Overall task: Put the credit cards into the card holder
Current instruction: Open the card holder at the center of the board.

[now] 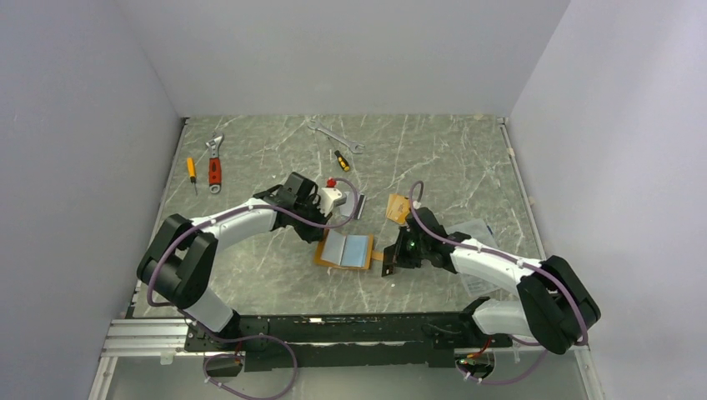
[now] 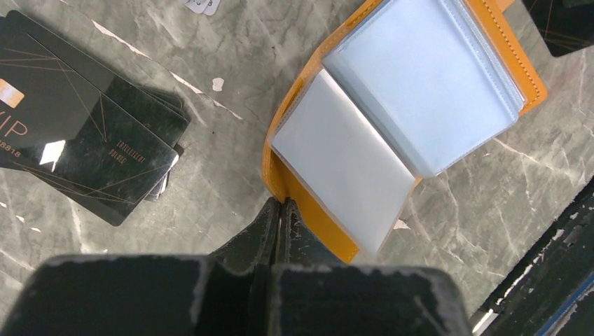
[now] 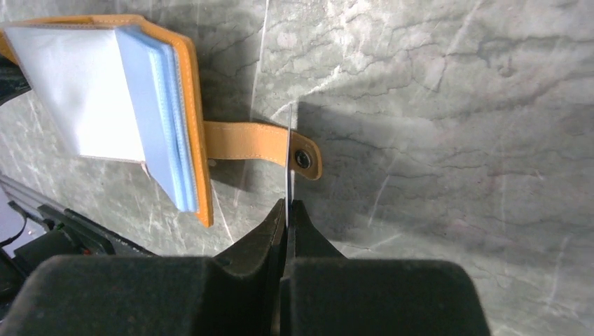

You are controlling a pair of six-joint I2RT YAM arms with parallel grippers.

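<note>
Left gripper [image 2: 280, 208] clamped on edge of orange leather card holder [image 2: 270, 157], seemingly steadying it. Right gripper [image 3: 288, 210] pinches thin black plastic card [image 1: 398, 207] upright. Next: tilt card flat, slide into clear pocket [image 2: 343, 175].

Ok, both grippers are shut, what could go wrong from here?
1. The right gripper holds the card edge-on over the snap tab, beside the holder and not at a pocket; it may snag the tab.
2. The left gripper seems to pinch only the holder's corner, so the holder could slip or swing.
3. The clear pockets lie flat, so the card might skate over them.
</note>
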